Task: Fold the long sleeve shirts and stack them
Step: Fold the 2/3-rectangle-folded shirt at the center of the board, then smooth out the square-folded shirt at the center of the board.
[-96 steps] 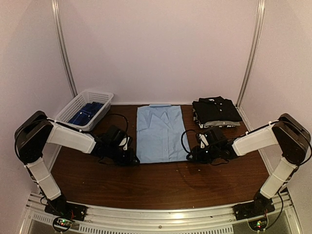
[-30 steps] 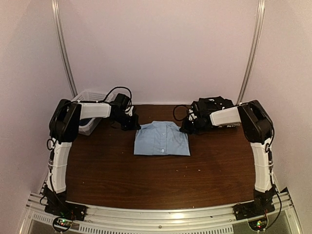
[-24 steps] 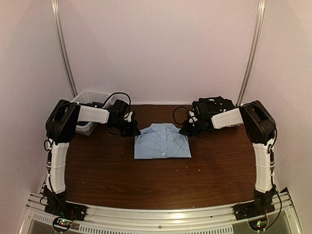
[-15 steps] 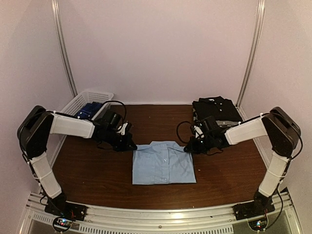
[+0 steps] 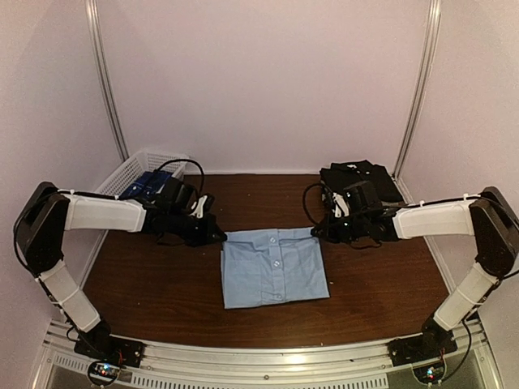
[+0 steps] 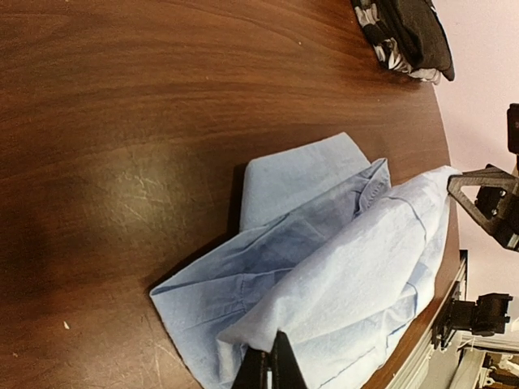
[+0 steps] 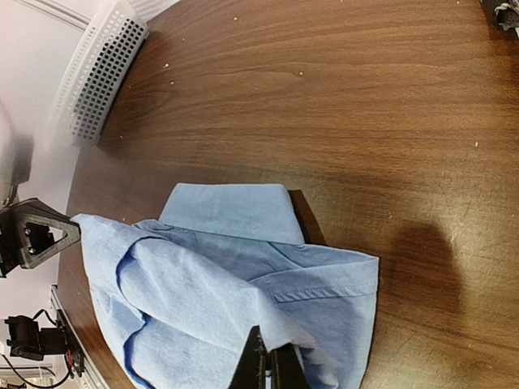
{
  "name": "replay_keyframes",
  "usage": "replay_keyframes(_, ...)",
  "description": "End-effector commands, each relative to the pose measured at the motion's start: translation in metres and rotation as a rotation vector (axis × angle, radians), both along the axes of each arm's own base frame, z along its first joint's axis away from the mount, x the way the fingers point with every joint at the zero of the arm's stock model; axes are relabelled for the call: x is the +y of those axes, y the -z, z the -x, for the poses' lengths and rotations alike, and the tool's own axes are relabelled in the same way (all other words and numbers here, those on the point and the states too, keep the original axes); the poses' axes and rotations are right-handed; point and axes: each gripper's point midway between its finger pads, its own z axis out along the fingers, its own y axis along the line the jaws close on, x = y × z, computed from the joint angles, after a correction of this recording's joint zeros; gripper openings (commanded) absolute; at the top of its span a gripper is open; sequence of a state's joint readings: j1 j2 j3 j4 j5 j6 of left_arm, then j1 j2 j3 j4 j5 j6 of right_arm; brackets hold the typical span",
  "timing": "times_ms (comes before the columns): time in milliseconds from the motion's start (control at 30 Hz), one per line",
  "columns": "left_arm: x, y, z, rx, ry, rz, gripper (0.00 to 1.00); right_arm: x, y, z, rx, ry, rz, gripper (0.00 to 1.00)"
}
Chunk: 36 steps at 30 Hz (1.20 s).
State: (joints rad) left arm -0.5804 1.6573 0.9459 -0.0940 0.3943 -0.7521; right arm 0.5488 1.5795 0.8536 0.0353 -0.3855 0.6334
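The light blue shirt point(image 5: 274, 267) lies folded in half at the table's middle, collar toward the back. My left gripper point(image 5: 217, 237) is shut on its far left corner, and in the left wrist view point(image 6: 272, 361) the cloth point(image 6: 340, 267) drapes over the closed tips. My right gripper point(image 5: 318, 233) is shut on the far right corner, which also shows in the right wrist view point(image 7: 268, 356) with the shirt point(image 7: 203, 275) lifted a little there. A folded stack of black and patterned shirts point(image 5: 361, 182) sits at the back right.
A white mesh basket point(image 5: 134, 172) with a dark blue item point(image 5: 150, 183) stands at the back left, and shows in the right wrist view point(image 7: 101, 73). The dark stack shows in the left wrist view point(image 6: 405, 32). Brown table point(image 5: 268, 324); walls close around.
Earlier the shirt lay at full length. It is now folded in half, and both grippers have drawn it from the back of the table toward the near side, still holding its far corners.
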Motion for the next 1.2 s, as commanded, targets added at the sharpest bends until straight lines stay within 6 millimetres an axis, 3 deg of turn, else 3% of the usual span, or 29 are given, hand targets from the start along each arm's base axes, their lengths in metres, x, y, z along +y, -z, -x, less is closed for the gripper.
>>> replay_keyframes(0, 0.012, -0.005, -0.032, -0.031, -0.087, -0.027, 0.00, -0.016, 0.004, -0.031, -0.025, 0.080, 0.053, 0.00)
replay_keyframes(200, 0.019, -0.008, -0.031, -0.027, -0.113, -0.038, 0.00, -0.011, 0.003, -0.048, -0.032, 0.077, 0.055, 0.00)
replay_keyframes(400, 0.043, 0.014, -0.025, 0.007, -0.182, -0.117, 0.03, -0.006, -0.005, -0.055, -0.048, 0.067, 0.047, 0.28)
replay_keyframes(467, 0.055, 0.022, -0.026, 0.016, -0.218, -0.143, 0.26, -0.005, -0.011, -0.056, -0.067, 0.063, 0.049, 0.36)
replay_keyframes(567, 0.066, 0.027, -0.027, 0.022, -0.247, -0.169, 0.41, -0.003, -0.014, -0.051, -0.070, 0.049, 0.080, 0.42)
replay_keyframes(633, 0.069, 0.025, -0.028, 0.012, -0.263, -0.180, 0.63, 0.003, -0.018, -0.047, -0.080, 0.032, 0.088, 0.42)
replay_keyframes(700, 0.075, 0.017, -0.032, -0.013, -0.290, -0.196, 0.70, 0.015, -0.018, -0.040, -0.084, 0.003, 0.090, 0.42)
replay_keyframes(800, 0.078, -0.005, -0.038, -0.076, -0.311, -0.198, 0.66, 0.044, -0.018, -0.025, -0.099, -0.065, 0.093, 0.41)
replay_keyframes(900, 0.074, -0.027, -0.040, -0.135, -0.294, -0.191, 0.50, 0.071, -0.012, -0.016, -0.102, -0.125, 0.093, 0.37)
replay_keyframes(1000, 0.059, -0.031, -0.033, -0.129, -0.238, -0.189, 0.30, 0.101, -0.007, -0.008, -0.094, -0.193, 0.082, 0.35)
replay_keyframes(1167, 0.025, -0.017, -0.018, -0.091, -0.130, -0.172, 0.16, 0.143, 0.004, 0.001, -0.079, -0.265, 0.070, 0.33)
